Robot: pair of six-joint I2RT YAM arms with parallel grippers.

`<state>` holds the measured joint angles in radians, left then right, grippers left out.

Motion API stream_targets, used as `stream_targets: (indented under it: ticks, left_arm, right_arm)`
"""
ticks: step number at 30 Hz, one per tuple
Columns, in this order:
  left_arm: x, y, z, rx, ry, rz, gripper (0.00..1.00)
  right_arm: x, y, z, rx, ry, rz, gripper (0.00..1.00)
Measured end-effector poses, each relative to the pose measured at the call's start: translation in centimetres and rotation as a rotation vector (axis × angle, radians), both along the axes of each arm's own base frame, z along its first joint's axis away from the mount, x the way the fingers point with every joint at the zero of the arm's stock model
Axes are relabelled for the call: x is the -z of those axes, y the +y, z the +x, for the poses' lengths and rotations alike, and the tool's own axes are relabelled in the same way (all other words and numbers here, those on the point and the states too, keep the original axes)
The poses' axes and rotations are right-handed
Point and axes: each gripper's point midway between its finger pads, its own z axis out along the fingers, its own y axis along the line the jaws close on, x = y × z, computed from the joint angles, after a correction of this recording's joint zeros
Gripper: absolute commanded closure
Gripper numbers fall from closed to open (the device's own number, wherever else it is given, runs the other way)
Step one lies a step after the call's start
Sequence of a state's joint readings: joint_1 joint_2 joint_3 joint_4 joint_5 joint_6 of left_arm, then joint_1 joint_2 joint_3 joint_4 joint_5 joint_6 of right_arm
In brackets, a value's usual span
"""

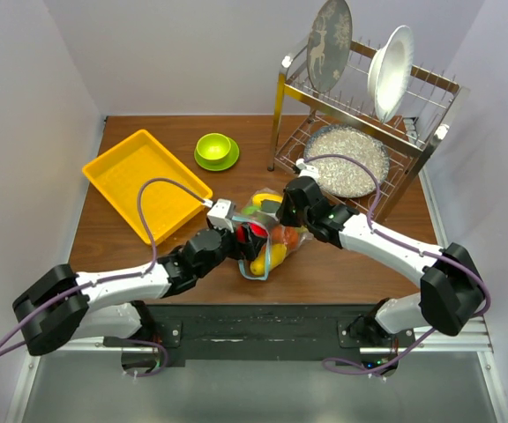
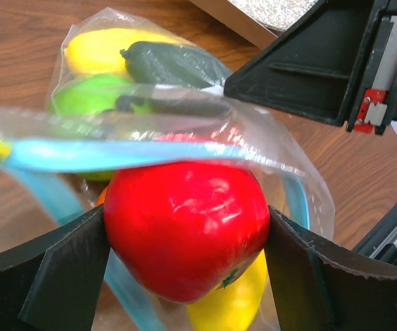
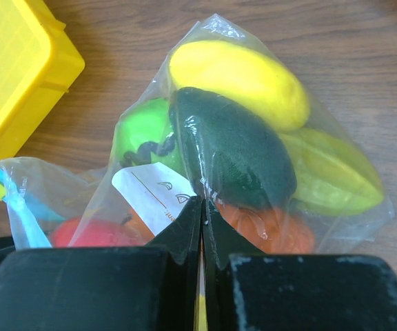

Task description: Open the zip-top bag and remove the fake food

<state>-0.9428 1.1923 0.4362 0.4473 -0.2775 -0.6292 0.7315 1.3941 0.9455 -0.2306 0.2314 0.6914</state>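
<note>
The clear zip-top bag (image 1: 276,231) lies mid-table, its teal zip strip (image 2: 116,153) open. My left gripper (image 2: 185,238) is shut on a red apple (image 2: 185,224) at the bag's mouth; it also shows in the top view (image 1: 252,236). A yellow fruit (image 2: 229,300) lies under the apple. My right gripper (image 3: 202,207) is shut on a fold of the bag's plastic (image 3: 216,172); in the top view it sits at the bag's far side (image 1: 280,211). Inside are a dark green avocado (image 3: 233,148), a yellow lemon (image 3: 236,76), a lime-green fruit (image 3: 143,131), a star fruit (image 3: 333,172) and an orange piece (image 3: 274,227).
A yellow tray (image 1: 145,181) lies at the back left, its corner in the right wrist view (image 3: 19,69). A lime-green bowl on a saucer (image 1: 215,150) stands behind the bag. A dish rack (image 1: 360,115) with plates and a speckled bowl stands at the back right.
</note>
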Motion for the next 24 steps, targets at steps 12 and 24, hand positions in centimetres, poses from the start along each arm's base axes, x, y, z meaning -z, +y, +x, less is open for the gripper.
stream_targets:
  ticks: [12, 24]
  left_arm:
    - [0.2, 2.5, -1.6, -0.044, 0.073, 0.008, 0.65]
    - [-1.1, 6.8, -2.5, -0.196, 0.121, -0.023, 0.63]
  right_arm:
    - [0.1, -1.2, 0.7, 0.047, -0.024, -0.043, 1.0]
    - [0.6, -3.1, 1.0, 0.098, -0.026, -0.114, 1.0]
